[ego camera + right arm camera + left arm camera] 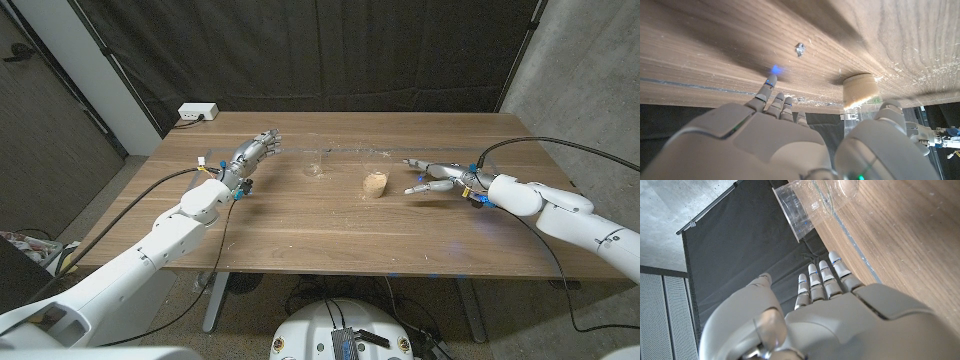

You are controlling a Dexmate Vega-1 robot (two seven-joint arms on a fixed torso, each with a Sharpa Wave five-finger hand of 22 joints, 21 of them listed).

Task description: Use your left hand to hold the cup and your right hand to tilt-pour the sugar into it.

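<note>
The cup (317, 167) stands mid-bench (300, 225), ahead of the left hand (255, 152), which holds nothing, fingers straight; the sugar (375, 184) sits near the right hand (436, 177), fingers spread and unladen.

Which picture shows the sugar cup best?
The right wrist view: the sugar cup sits close and large beyond the right hand. The head view shows it small, tan and farther off.
</note>
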